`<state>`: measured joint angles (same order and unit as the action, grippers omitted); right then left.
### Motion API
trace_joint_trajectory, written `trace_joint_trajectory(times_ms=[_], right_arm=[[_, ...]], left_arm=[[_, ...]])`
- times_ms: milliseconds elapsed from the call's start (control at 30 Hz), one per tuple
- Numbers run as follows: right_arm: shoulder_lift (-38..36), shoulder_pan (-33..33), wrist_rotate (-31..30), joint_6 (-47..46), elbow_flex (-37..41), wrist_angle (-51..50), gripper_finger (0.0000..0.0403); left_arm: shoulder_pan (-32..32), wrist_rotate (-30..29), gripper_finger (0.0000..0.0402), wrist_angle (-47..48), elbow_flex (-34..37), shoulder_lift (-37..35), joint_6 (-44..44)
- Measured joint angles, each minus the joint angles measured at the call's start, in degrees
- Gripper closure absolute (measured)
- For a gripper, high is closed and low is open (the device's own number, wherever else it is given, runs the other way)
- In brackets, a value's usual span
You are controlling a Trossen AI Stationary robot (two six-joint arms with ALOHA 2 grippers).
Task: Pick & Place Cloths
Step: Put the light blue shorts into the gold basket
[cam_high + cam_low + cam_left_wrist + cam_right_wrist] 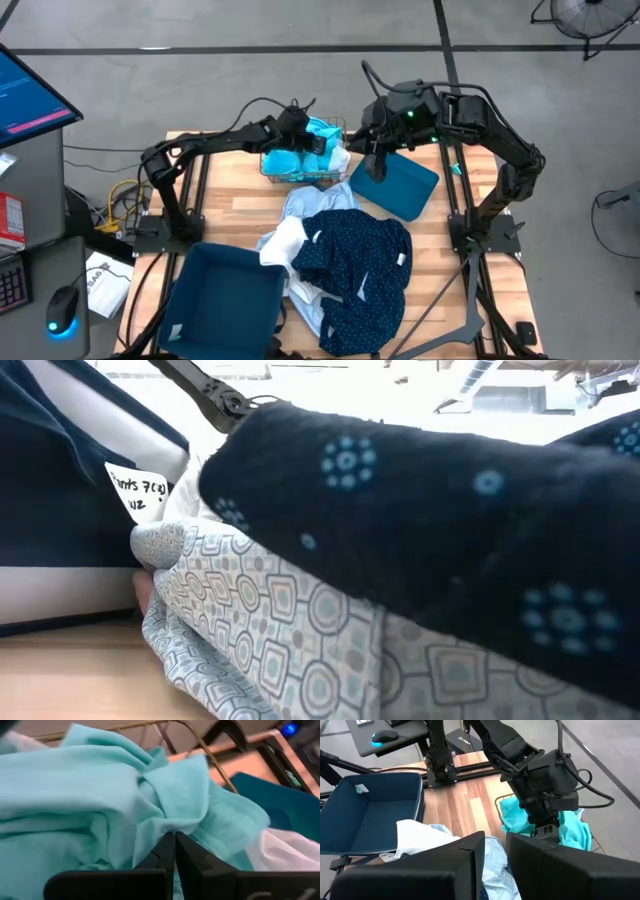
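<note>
Cloth pile, navy dotted on top, sprawls at table centre toward 6 o'clock, its long axis running 12 to 6; turquoise cloth sits in the wire basket at 12 o'clock. Left gripper hangs directly over that turquoise cloth, fingers pressed together, pinching nothing clearly visible; right gripper is at 1 o'clock over the teal lid, slightly parted, apparently empty, probably farther from the pile.

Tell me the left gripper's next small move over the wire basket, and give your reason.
Probably open the fingers, then lift clear. The left gripper sits shut over the turquoise cloth, which already lies heaped inside the wire basket, so it seems delivered. The navy dotted cloth still lies on the table, a likely next pick. The right gripper waits beside the basket.
</note>
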<state>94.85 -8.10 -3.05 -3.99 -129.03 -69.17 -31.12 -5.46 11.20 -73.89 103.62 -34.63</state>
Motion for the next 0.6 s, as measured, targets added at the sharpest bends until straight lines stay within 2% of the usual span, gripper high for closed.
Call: trace_joint_trajectory(times_ms=[233,600], right_arm=[[0.02,0.26,0.0,0.0,0.0,0.01,0.0326],[0.02,0.26,0.0,0.0,0.0,-0.48,0.0326]], left_arm=[[0.93,-7.58,0.0401,-0.62,-0.03,0.5,-3.8],[2.55,-8.67,0.0401,-0.6,-0.03,4.92,-4.81]])
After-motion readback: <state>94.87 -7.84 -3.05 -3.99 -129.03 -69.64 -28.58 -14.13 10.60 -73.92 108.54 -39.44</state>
